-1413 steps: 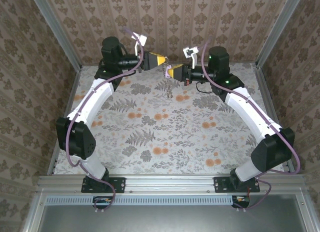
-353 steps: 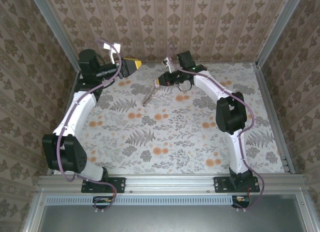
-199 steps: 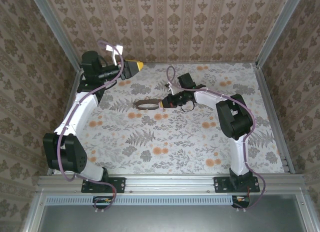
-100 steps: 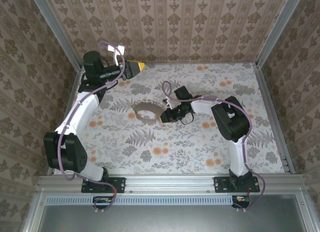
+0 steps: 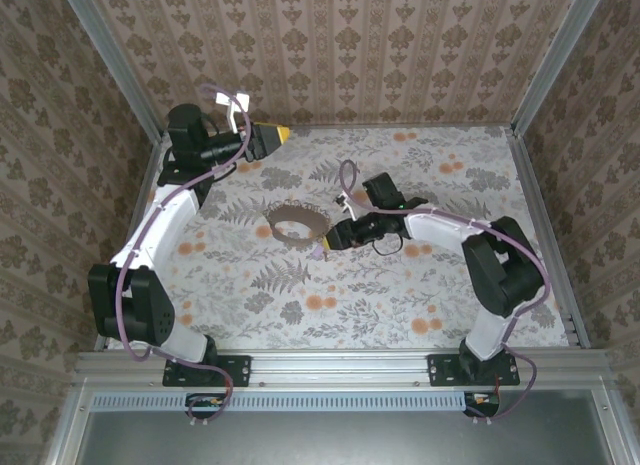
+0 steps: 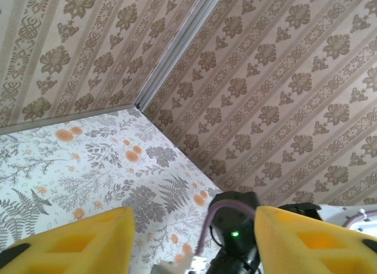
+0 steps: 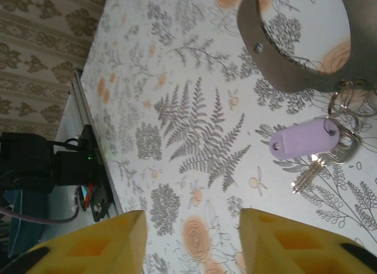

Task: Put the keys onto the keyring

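Both released: left tool and right tool; lilac-tagged key on the surface at right tool's 2 o'clock, keyring at 1

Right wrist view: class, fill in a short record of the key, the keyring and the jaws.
key: grey head and blade, lilac tag, lying flat on the table beside the keyring
keyring: grey band loop resting on the table
small rings: at the key's head; link to loop unclear
jaws: apart, nothing between them
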Tool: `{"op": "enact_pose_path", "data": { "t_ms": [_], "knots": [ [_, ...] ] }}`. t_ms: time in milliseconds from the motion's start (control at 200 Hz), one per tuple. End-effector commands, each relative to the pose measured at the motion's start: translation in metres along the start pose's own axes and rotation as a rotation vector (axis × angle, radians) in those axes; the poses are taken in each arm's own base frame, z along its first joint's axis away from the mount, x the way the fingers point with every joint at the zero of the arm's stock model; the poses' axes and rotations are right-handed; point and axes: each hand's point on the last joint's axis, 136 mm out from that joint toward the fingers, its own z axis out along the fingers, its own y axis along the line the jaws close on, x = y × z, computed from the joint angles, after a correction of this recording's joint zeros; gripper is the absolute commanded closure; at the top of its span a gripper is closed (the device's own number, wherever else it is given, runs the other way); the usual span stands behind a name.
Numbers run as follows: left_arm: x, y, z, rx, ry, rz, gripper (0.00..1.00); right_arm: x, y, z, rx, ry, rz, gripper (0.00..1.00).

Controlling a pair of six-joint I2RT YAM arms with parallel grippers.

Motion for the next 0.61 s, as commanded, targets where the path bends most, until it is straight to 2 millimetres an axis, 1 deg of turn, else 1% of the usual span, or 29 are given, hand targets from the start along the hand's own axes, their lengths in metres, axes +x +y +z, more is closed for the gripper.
{"op": "enact_pose_path", "data": {
  "t_ms": [0, 30, 45, 65, 80, 95, 105, 120, 160, 165, 185, 210, 285, 320, 330, 345, 410, 480, 535, 555, 600],
  "knots": [
    [-0.001, -0.011, -0.006, -0.014, -0.013, 0.028, 0.37, -0.015, 0.008, -0.027, 0.03, -0.082, -0.04, 0.46],
    [-0.001, -0.012, -0.008, -0.022, -0.016, 0.03, 0.33, -0.021, 0.01, -0.036, 0.039, -0.108, -0.048, 0.42],
    [-0.001, -0.012, -0.009, -0.029, -0.018, 0.033, 0.26, -0.024, 0.011, -0.041, 0.043, -0.122, -0.053, 0.4],
    [-0.001, -0.012, -0.01, -0.036, -0.019, 0.035, 0.22, -0.029, 0.012, -0.048, 0.051, -0.144, -0.059, 0.37],
    [-0.001, -0.012, -0.011, -0.042, -0.02, 0.037, 0.16, -0.032, 0.012, -0.054, 0.06, -0.159, -0.06, 0.3],
    [-0.002, -0.012, -0.013, -0.052, -0.024, 0.039, 0.12, -0.035, 0.011, -0.059, 0.069, -0.174, -0.062, 0.27],
    [-0.002, -0.011, -0.014, -0.058, -0.026, 0.04, 0.11, -0.037, 0.012, -0.063, 0.075, -0.184, -0.063, 0.26],
    [-0.002, -0.011, -0.015, -0.066, -0.028, 0.044, 0.09, -0.041, 0.012, -0.069, 0.082, -0.203, -0.068, 0.21],
    [-0.002, -0.01, -0.019, -0.092, -0.037, 0.052, 0.04, -0.05, 0.012, -0.085, 0.106, -0.249, -0.075, 0.17],
    [-0.002, -0.01, -0.02, -0.097, -0.039, 0.052, 0.04, -0.051, 0.011, -0.088, 0.111, -0.256, -0.074, 0.16],
    [-0.003, -0.01, -0.022, -0.113, -0.045, 0.062, 0.02, -0.055, 0.01, -0.097, 0.127, -0.282, -0.075, 0.06],
    [-0.003, -0.007, -0.025, -0.144, -0.053, 0.068, 0.0, -0.061, 0.008, -0.108, 0.153, -0.314, -0.076, 0.01],
    [-0.002, 0.006, -0.039, -0.279, -0.081, 0.098, 0.0, -0.075, -0.001, -0.144, 0.251, -0.419, -0.073, 0.0],
    [-0.002, 0.013, -0.047, -0.349, -0.099, 0.121, 0.0, -0.079, -0.013, -0.157, 0.313, -0.454, -0.057, 0.0],
    [-0.001, 0.015, -0.05, -0.37, -0.104, 0.127, 0.0, -0.081, -0.01, -0.167, 0.333, -0.481, -0.067, 0.0],
    [-0.002, 0.023, -0.054, -0.42, -0.119, 0.134, 0.0, -0.083, -0.012, -0.176, 0.362, -0.504, -0.067, 0.01],
    [-0.001, 0.037, -0.075, -0.571, -0.181, 0.181, 0.0, -0.09, -0.024, -0.205, 0.478, -0.586, -0.052, 0.0],
    [0.001, 0.053, -0.101, -0.734, -0.259, 0.257, 0.0, -0.094, -0.043, -0.236, 0.627, -0.666, -0.024, 0.0],
    [0.003, 0.064, -0.123, -0.857, -0.314, 0.318, 0.0, -0.095, -0.056, -0.26, 0.74, -0.741, -0.007, 0.0],
    [0.001, 0.064, -0.131, -0.895, -0.333, 0.354, 0.0, -0.094, -0.061, -0.267, 0.778, -0.768, 0.002, 0.0],
    [0.006, 0.074, -0.149, -1.003, -0.346, 0.387, 0.0, -0.092, -0.073, -0.283, 0.848, -0.841, 0.011, 0.0]
  ]
}}
